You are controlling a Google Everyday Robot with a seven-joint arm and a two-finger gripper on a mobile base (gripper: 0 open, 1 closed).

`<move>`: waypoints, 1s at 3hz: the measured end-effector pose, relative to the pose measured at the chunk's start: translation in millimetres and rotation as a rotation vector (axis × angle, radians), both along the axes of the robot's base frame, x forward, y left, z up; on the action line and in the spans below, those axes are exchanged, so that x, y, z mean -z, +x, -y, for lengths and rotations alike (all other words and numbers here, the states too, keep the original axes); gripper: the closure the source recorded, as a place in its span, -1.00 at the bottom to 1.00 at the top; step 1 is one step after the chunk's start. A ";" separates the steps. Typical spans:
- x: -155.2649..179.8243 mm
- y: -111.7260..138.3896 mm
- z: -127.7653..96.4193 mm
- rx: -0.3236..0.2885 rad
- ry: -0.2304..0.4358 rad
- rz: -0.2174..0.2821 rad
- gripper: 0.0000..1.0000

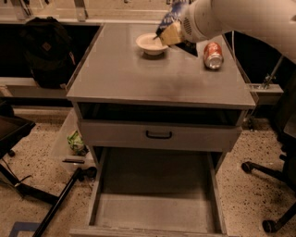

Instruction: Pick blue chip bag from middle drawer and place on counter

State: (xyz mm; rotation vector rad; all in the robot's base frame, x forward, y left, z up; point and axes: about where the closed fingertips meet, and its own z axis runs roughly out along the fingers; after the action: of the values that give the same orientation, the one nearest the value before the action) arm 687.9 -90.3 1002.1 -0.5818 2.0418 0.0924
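Note:
The blue chip bag (174,12) hangs in my gripper (169,30) at the top of the camera view, above the back of the counter (138,78). The gripper is shut on the bag's lower part; the bag's top is cut off by the picture's edge. A tan finger pad (171,34) shows against the bag. The bag hovers just right of and above a white bowl (151,43). The middle drawer (157,208) stands pulled open at the bottom, its grey floor bare.
A red soda can (213,55) lies on the counter's back right. A closed drawer front with a black handle (158,134) sits above the open drawer. A black backpack (46,51) is at left, office chair legs (268,176) at right, a black stand (55,203) at lower left.

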 end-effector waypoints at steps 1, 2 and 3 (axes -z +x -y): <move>29.1 41.1 29.4 0.071 0.036 -0.155 1.00; 32.8 49.8 43.8 0.122 0.147 -0.231 1.00; 37.2 54.7 50.3 0.148 0.220 -0.264 1.00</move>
State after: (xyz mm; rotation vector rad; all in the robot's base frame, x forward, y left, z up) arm 742.6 -140.6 965.0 -0.2913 2.2849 0.3159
